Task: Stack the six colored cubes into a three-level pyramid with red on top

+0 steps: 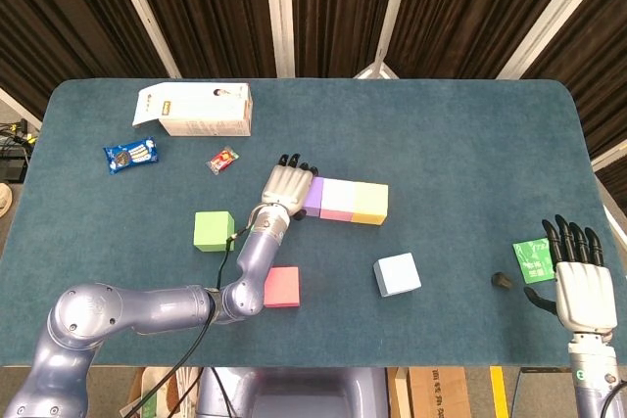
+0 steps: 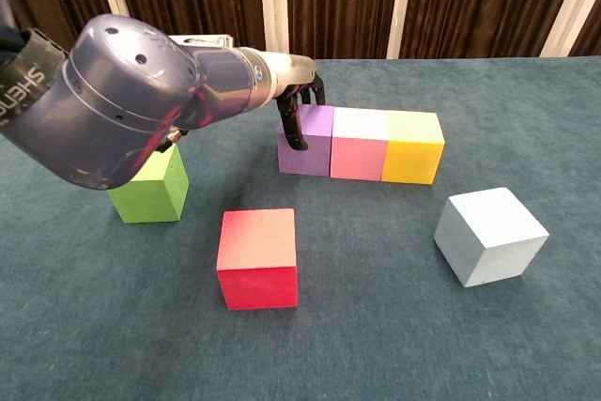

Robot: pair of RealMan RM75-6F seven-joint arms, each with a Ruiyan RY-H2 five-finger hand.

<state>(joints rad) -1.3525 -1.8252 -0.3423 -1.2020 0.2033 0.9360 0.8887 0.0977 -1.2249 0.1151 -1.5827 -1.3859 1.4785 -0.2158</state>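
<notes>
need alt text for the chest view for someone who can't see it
The robot's left hand touches the left side of a purple cube, which sits in a row with a pink cube and a yellow cube on a blue-green table. A green cube, a red cube and a pale blue cube stand apart, nearer the camera.

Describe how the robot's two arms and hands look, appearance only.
Left arm: glossy blue-grey metallic shells with rounded joints, a black cable along it, and white lettering on a dark band in the chest view. Left hand and right hand: silvery-white palm backs with black fingers.
</notes>
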